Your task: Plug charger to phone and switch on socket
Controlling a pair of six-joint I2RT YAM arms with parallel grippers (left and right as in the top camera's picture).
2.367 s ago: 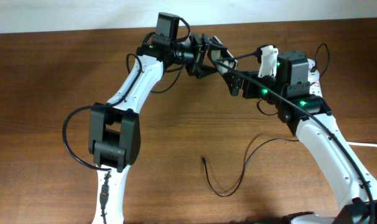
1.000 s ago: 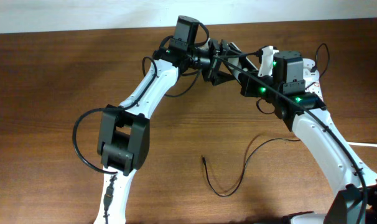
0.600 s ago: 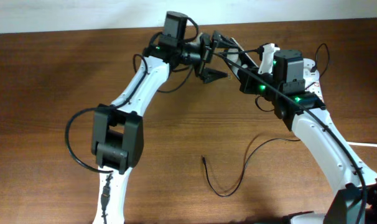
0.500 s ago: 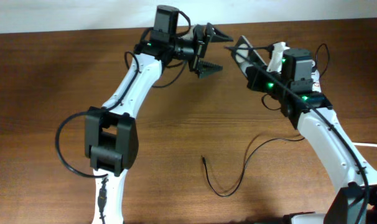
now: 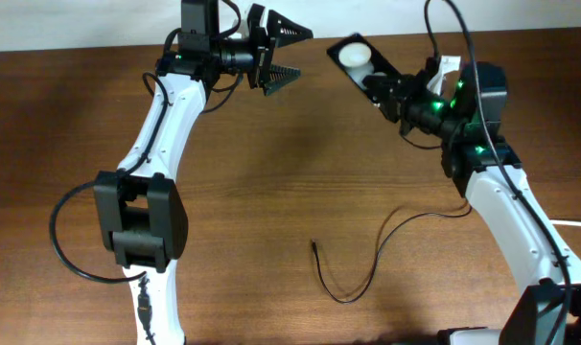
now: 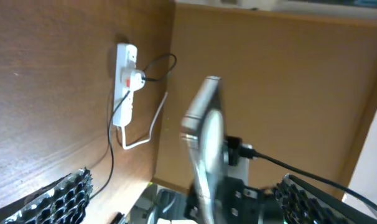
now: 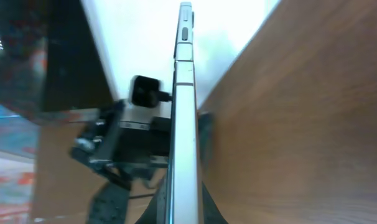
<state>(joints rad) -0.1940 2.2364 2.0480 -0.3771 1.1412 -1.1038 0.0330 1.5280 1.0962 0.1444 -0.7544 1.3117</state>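
Note:
My right gripper (image 5: 382,84) is shut on the phone (image 5: 360,57) and holds it tilted in the air over the back of the table. In the right wrist view the phone (image 7: 183,118) stands edge-on between the fingers (image 7: 208,210). My left gripper (image 5: 285,55) hangs open to the phone's left, apart from it. From the left wrist the phone (image 6: 204,137) is seen edge-on beyond the wide-open left gripper (image 6: 183,180). The charger (image 5: 377,259) lies loosely curled on the table with its plug tip free. The socket (image 6: 122,84) holds a white adapter (image 6: 134,78).
A thick white cord (image 6: 145,127) runs from the socket, and a piece of white cord (image 5: 573,223) shows at the right edge. The table's back edge meets a pale wall (image 5: 99,19) behind both grippers.
The left gripper opened wide and drew back to the left, away from the phone. The right gripper, still holding the phone, rose and turned. The charger did not move.

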